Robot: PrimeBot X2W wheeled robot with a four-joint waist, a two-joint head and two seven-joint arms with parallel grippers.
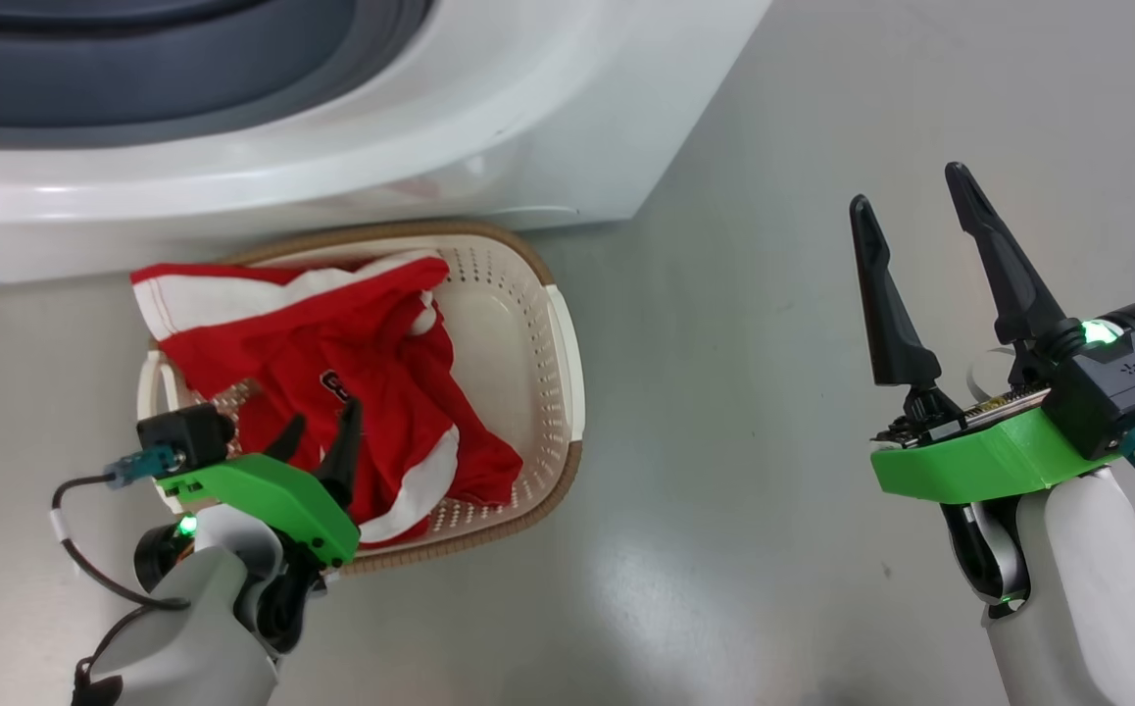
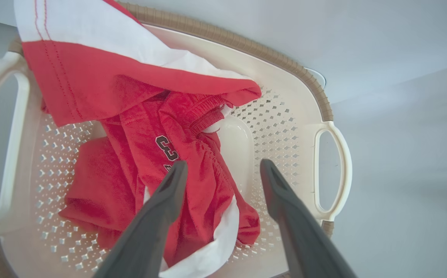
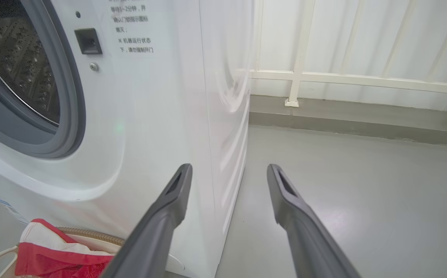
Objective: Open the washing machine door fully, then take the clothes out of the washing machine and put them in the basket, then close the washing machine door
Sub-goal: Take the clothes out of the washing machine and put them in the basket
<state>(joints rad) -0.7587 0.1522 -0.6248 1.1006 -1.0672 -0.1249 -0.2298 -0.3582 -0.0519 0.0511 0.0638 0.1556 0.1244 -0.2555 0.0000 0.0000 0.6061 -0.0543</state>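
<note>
Grey, glossy floor (image 1: 773, 392) spreads across the head view. The washing machine (image 1: 528, 147) fills the 10-to-12 o'clock part, its white front curving above the basket (image 1: 567, 373). The basket stands on the floor just beside the machine's base, toward 8 o'clock. The clothes (image 1: 352, 363) lie inside it, red with white trim, and one white-banded edge drapes over the rim at the basket's 10 o'clock. The left gripper (image 1: 320, 431) hangs over the basket's 7 o'clock side, jaws apart, pointing down at the red cloth. The right gripper (image 1: 911, 191) is at 3 o'clock, well apart from the basket and over bare floor, with its jaws spread wide and holding nothing.

In the left wrist view the two dark fingers rise from 6 o'clock, set wide, with nothing pinched between them. Whether a tip touches the cloth I cannot tell. A dark logo (image 2: 167, 148) shows on the red garment near the centre. One basket handle (image 2: 333, 173) sits at 3 o'clock and the other at 9 o'clock.

In the right wrist view the machine takes the 9-to-12 o'clock side, with the steel drum (image 3: 19, 69) and grey gasket (image 3: 69, 116) uncovered at 10 o'clock. A corner of the clothes and the basket rim peek in at 7 o'clock. A white railing (image 3: 324, 77) crosses at 1 o'clock. The fingers stand wide over the floor.
</note>
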